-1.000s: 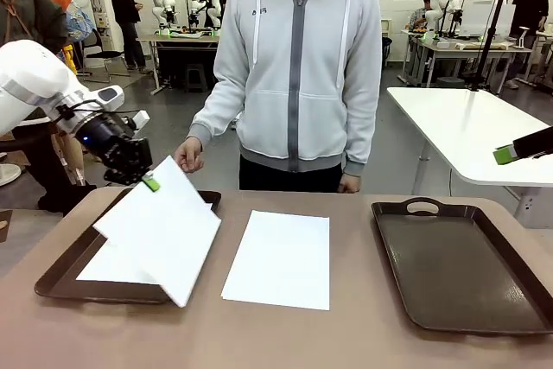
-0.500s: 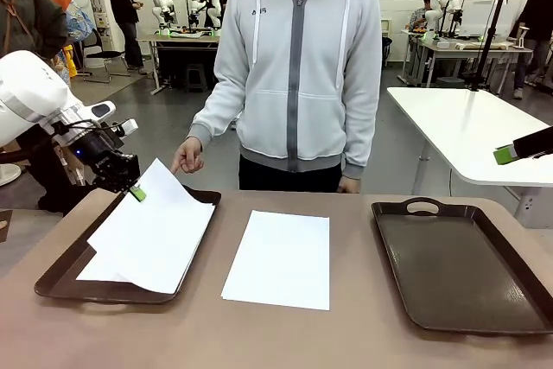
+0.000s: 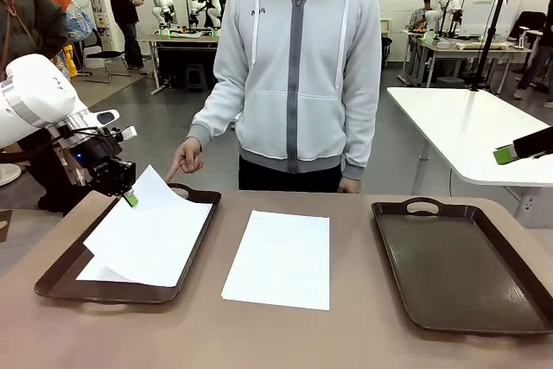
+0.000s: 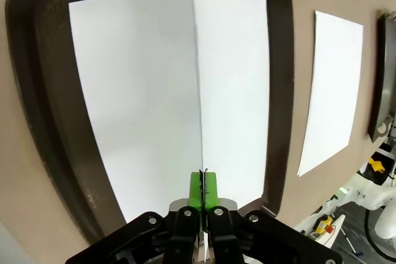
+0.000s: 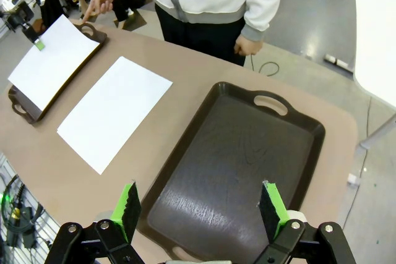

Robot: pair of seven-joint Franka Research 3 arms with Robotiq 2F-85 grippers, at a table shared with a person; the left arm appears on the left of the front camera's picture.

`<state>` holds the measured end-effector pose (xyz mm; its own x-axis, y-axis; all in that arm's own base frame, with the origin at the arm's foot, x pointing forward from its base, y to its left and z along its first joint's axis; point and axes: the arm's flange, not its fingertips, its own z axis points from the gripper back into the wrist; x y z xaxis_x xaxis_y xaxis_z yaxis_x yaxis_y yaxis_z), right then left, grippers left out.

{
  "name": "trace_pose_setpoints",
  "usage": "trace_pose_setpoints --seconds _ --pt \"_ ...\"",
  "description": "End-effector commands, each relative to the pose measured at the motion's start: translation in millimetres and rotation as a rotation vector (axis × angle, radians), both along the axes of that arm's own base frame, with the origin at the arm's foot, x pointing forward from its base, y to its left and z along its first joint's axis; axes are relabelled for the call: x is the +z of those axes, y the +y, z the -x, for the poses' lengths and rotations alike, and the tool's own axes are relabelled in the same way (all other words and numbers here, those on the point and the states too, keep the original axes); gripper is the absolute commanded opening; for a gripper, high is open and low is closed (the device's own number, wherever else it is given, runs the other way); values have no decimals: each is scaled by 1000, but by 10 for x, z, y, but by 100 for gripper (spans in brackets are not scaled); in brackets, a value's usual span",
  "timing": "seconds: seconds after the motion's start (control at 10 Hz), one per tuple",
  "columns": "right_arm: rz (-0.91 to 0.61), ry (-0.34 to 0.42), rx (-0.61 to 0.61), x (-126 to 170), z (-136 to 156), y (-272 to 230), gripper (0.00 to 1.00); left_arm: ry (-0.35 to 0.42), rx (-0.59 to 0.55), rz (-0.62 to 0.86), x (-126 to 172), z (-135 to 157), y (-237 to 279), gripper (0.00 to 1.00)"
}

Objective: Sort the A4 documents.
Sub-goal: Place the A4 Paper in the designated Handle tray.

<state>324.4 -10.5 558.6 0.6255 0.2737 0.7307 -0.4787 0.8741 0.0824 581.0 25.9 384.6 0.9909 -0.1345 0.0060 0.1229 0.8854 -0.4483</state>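
On the far side of the brown surface (image 3: pixel 259 339) stands a person in a grey zip hoodie (image 3: pixel 298 66), facing me. Two dark brown handled trays lie on the surface, the right tray (image 3: pixel 458 270) toward my right and the left tray (image 3: pixel 54 281) toward my left. Between them, touching neither, the middle sheet (image 3: pixel 281 258) of white A4 paper lies flat on the surface. Another, the tray sheet (image 3: pixel 97 272), lies flat inside the left tray. Above it slants the held sheet (image 3: pixel 151 235), its far corner raised and its low edge reaching the tray's near rim; whether it touches there I cannot tell. My left hand (image 3: pixel 128 198) is clamped on the held sheet's left edge, green pads pressed together on the paper, which runs edge-on away from my fingers in the left wrist view. My right hand (image 5: pixel 201 207) hangs high over the right tray, fingers spread wide apart. The person's pointing hand (image 3: pixel 186 160) aims a finger down near the left tray's far handle.
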Motion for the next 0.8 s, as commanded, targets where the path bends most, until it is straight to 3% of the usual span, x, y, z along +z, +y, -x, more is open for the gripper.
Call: trace_pose_setpoints --seconds 0.0,0.1,0.4,0.7 --pt "-15 3 12 -13 -8 1 100 44 -3 -42 -16 -110 47 1" --pt "-15 3 12 -13 -8 1 100 81 -11 -74 -113 -130 58 1" --pt "-15 3 12 -13 -8 1 100 86 35 -81 -312 -137 106 1" --pt "-15 3 12 -13 -8 1 100 83 37 -85 -333 -144 100 1"
